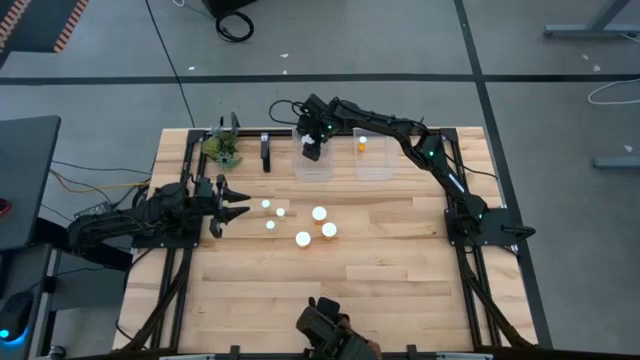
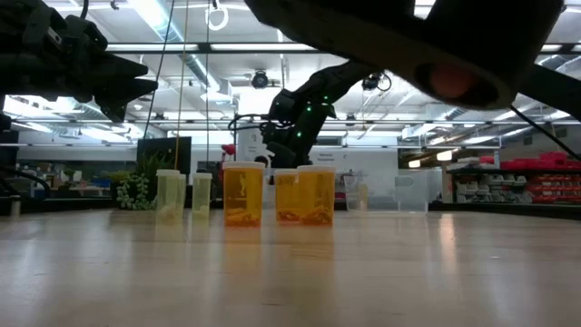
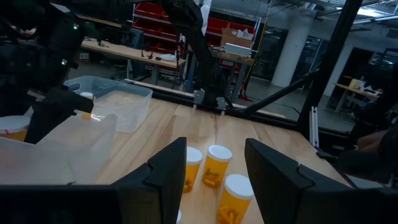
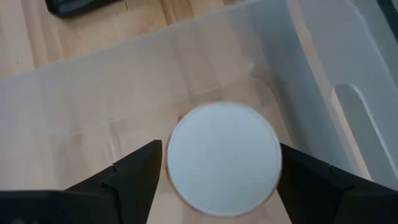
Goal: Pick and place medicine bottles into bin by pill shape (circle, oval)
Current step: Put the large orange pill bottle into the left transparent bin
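Several medicine bottles (image 1: 319, 213) with white caps stand upright on the wooden table near its middle; they show amber in the low view (image 2: 242, 193). My right gripper (image 1: 312, 150) is open over the left clear bin (image 1: 312, 172), pointing steeply down. Its fingers (image 4: 134, 171) stand on either side of one bottle's white cap (image 4: 224, 149), which lies inside that bin. Another bottle (image 1: 362, 143) is in the right clear bin (image 1: 378, 165). My left gripper (image 1: 235, 205) waits open at the table's left, level, with nothing between its fingers (image 3: 165, 180).
A small green plant (image 1: 225, 148) and a dark upright object (image 1: 265, 152) stand at the far edge, left of the bins. A person's dark-sleeved arm reaches in at the near edge. Bare wood lies to the right of the bottle cluster and toward the near edge.
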`<state>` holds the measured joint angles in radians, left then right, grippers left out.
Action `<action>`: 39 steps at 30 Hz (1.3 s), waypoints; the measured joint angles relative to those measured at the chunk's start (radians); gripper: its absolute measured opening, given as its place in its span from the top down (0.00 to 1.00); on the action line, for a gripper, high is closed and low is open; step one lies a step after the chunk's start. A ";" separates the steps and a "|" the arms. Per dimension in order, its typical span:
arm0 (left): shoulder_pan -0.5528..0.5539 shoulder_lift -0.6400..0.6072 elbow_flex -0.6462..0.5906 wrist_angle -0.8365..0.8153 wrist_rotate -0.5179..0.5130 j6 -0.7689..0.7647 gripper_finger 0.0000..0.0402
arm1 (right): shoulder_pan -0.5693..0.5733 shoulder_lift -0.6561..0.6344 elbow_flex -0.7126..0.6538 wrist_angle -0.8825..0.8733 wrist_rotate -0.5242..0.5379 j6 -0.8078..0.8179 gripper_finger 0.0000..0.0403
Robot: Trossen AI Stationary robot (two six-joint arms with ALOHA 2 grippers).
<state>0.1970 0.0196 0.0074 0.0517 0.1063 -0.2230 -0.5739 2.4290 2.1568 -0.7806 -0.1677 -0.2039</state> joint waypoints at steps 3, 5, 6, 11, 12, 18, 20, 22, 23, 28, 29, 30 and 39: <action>0.000 0.000 0.000 0.000 0.000 0.000 0.57 | 0.000 -0.002 0.021 -0.023 0.012 -0.002 0.26; 0.000 0.000 0.000 0.000 0.000 0.000 0.57 | 0.000 -0.011 0.034 -0.048 0.016 -0.002 0.26; 0.000 0.000 0.000 0.000 0.000 0.000 0.57 | 0.000 -0.015 0.041 -0.049 0.018 -0.003 0.26; 0.000 0.000 0.000 0.000 0.000 0.000 0.57 | 0.005 -0.057 0.045 -0.068 0.040 -0.003 0.26; 0.000 0.000 0.000 0.000 0.000 0.000 0.57 | 0.007 -0.066 0.045 -0.072 0.046 -0.005 0.26; 0.000 0.000 0.000 0.001 0.000 0.000 0.57 | 0.014 -0.139 0.045 -0.100 0.066 -0.003 0.26; 0.000 0.000 0.000 0.001 0.000 0.000 0.57 | 0.020 -0.165 0.045 -0.104 0.066 -0.002 0.26; 0.000 0.000 0.000 0.001 0.000 0.000 0.57 | 0.028 -0.191 0.045 -0.104 0.066 0.002 0.26; 0.000 0.000 0.000 0.001 0.000 0.000 0.57 | 0.034 -0.204 0.045 -0.104 0.066 0.004 0.26; 0.000 0.000 0.000 0.002 0.000 0.000 0.57 | 0.077 -0.243 0.046 -0.103 0.066 0.010 0.26; 0.000 0.000 0.000 0.001 0.000 0.000 0.57 | 0.091 -0.245 0.046 -0.103 0.067 0.010 0.26; 0.000 0.000 0.000 0.002 0.000 0.000 0.57 | 0.104 -0.247 0.046 -0.102 0.066 0.010 0.26; 0.000 0.000 0.000 0.002 0.000 0.000 0.57 | 0.223 -0.247 0.046 -0.101 0.066 0.010 0.26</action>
<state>0.1970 0.0193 0.0074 0.0533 0.1066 -0.2230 -0.3511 2.1822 2.2024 -0.8818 -0.1013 -0.1944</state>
